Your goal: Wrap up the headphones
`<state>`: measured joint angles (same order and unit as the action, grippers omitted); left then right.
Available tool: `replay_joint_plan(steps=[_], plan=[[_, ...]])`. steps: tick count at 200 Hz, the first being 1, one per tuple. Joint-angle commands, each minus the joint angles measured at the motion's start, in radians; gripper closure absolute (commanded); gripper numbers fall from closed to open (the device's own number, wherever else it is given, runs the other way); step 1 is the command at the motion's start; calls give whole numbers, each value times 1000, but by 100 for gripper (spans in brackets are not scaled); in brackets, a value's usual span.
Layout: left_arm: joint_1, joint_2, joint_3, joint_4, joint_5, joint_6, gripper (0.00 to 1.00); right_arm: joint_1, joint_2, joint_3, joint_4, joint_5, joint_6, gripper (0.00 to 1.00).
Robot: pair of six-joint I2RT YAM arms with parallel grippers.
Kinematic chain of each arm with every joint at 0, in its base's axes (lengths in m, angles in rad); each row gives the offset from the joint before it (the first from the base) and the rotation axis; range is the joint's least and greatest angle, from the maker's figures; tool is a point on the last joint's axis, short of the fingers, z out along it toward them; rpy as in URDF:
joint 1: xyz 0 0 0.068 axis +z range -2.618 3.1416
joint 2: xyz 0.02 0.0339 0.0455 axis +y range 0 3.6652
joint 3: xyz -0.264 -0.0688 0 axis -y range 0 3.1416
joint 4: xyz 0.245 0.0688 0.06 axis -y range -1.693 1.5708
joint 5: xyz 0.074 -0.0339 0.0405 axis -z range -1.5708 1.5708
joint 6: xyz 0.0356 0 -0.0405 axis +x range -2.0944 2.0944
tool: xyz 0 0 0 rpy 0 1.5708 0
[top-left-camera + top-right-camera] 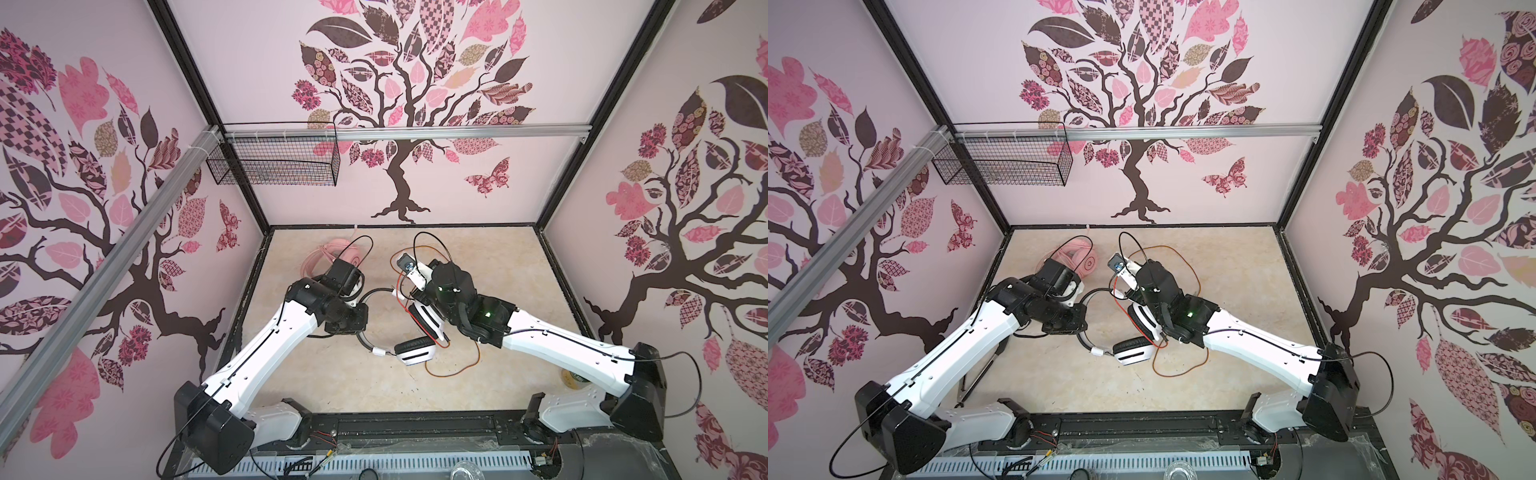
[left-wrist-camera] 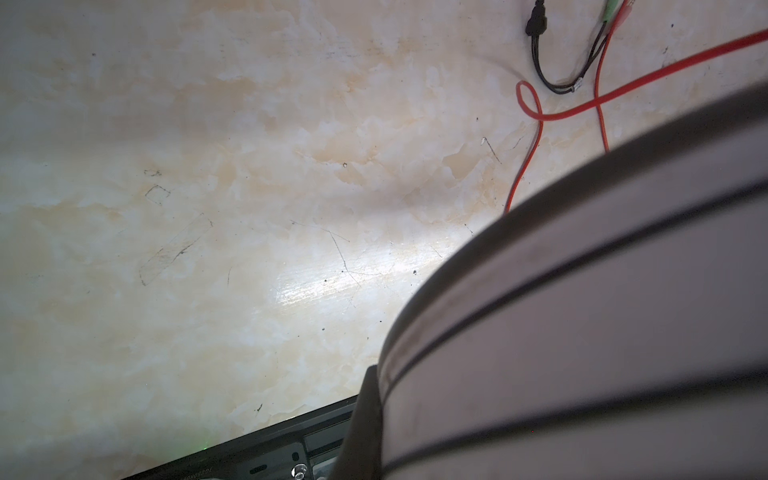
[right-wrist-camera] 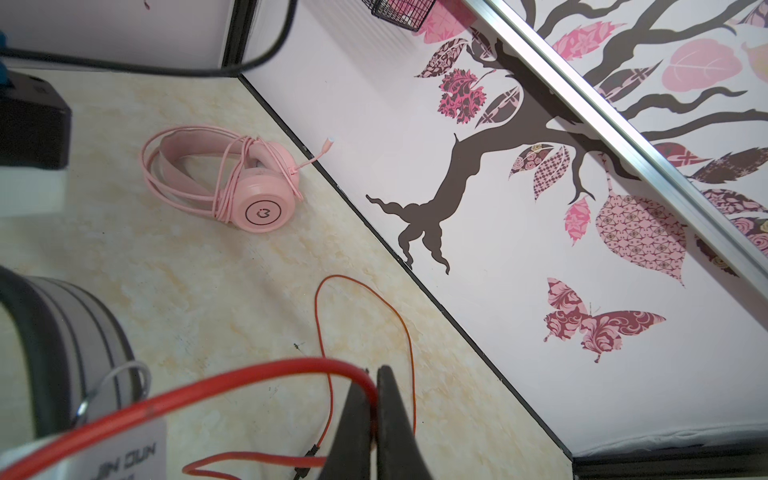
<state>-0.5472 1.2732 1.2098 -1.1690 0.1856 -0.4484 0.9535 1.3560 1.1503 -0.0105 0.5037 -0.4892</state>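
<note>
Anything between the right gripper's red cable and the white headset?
Nothing visible does. The right gripper is shut on the orange-red cable, the white headset lies right beside it, and the pink headset sits apart by the back wall.

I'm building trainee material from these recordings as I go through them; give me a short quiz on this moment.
1. True or false: the pink headset already has its cable wound around it.
2. What is the right gripper shut on? A the orange-red cable; B a pink mic boom; C the wire basket.
3. Which headset's cable lies loose on the table?
Key: 1 true; 2 A; 3 the white headset.
</note>
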Motion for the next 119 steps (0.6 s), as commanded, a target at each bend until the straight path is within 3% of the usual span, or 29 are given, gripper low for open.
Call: replay_joint_plan(steps=[1,60,82,96,119], plan=[[-20,6,63,38,31,-15,100,5,-32,-14,7,-23,10,100],[-19,-7,72,33,15,-20,100,5,-72,-128,43,-9,35,100],[-20,-8,88,16,-5,-8,100,4,-79,-148,36,36,54,90],[-20,-9,101,1,-20,-1,100,2,-83,-146,22,67,67,78],[-20,-16,118,-20,-50,6,100,-10,-102,-152,10,96,98,76]])
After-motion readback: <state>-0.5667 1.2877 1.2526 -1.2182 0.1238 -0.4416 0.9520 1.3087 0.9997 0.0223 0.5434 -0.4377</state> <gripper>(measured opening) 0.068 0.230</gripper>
